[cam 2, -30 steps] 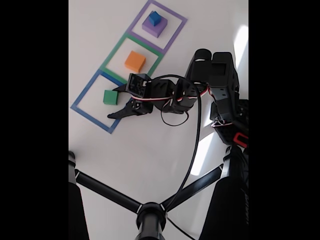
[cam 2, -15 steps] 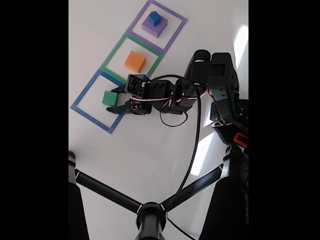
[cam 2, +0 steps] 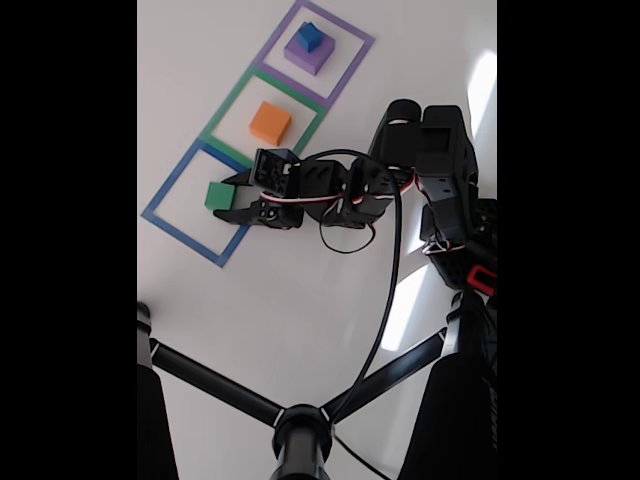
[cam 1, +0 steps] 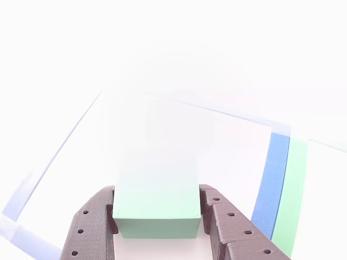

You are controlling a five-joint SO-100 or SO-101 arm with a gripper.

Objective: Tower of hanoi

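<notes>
A green cube [cam 2: 217, 195] rests inside the blue taped square [cam 2: 165, 200] on the white table. My gripper [cam 2: 226, 198] reaches in from the right with one finger on each side of the cube. In the other view the green cube [cam 1: 157, 216] fills the gap between the two brown fingers [cam 1: 89, 230], which press against its sides; my gripper [cam 1: 157, 230] is shut on it. An orange cube [cam 2: 270, 122] sits in the green square. A small blue cube [cam 2: 309, 37] is stacked on a purple block [cam 2: 300, 58] in the purple square.
The arm's body and base [cam 2: 440, 170] stand to the right of the squares. A black tripod [cam 2: 290, 425] spreads its legs across the bottom of the fixed view. Blue tape [cam 1: 274, 179] and green tape [cam 1: 290, 200] run beside the right finger.
The gripper has moved left toward the green cube, and its lower finger has swung in. The fingers now flank and touch the cube. The other blocks have not moved.
</notes>
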